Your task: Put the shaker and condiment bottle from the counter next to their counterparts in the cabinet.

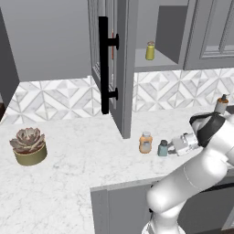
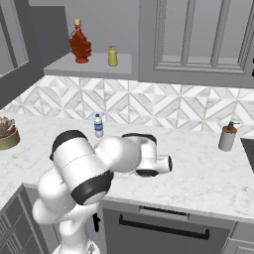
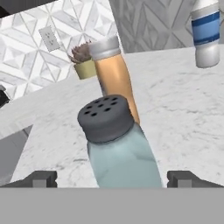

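Hand view: shaker (image 3: 120,153) centred between spread pincer (image 3: 112,178) tips, nothing gripped. Reaching stage. Next: close, lift toward cabinet (image 1: 155,50).

Diamond-tiled backsplash (image 1: 59,98) (grey-white), potted succulent (image 1: 29,145) beside it

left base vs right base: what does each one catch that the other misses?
Left base: the shaker and the condiment bottle side by side on the counter, the gripper open beside the shaker, and the cabinet door's black bar handle.
Right base: a red bottle on the shelf, a water bottle.
Both: yellow bottle, pump dispenser, succulent.
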